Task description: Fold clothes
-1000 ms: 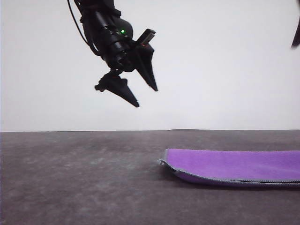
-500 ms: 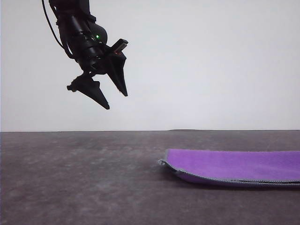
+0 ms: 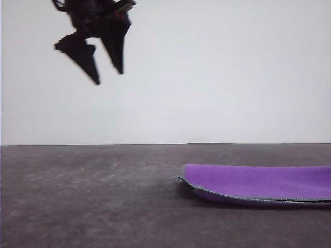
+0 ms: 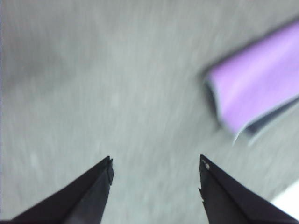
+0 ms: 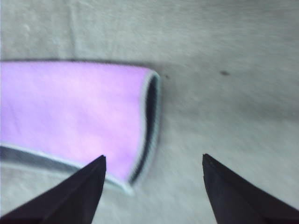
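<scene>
The cloth (image 3: 258,186) lies flat on the tabletop (image 3: 88,196), to the right of centre in the front view, and runs out of that view at its right edge. It is folded over: the purple face is uppermost, a light grey stitched edging follows the near edge, and a second layer shows beneath it at the near left corner. In the left wrist view the cloth (image 4: 261,93) shows a dark grey inner face at the open end of the fold. In the right wrist view the cloth (image 5: 70,112) shows its right end with dark grey inside and pale edging.

The left gripper (image 3: 107,77) hangs high in the upper left of the front view, well apart from the cloth and well above the tabletop. Its jaws are spread wide and hold nothing; the left wrist view confirms this, with the left gripper (image 4: 156,165) over bare surface.

The right gripper (image 5: 154,161) is above the right end of the cloth. Its jaws are wide apart and grip nothing.

Nothing stands between either gripper and the cloth.

The tabletop is dark grey and mottled, with a matte finish. Behind its far edge is a plain white wall (image 3: 232,67). Both wrist views are blurred.
</scene>
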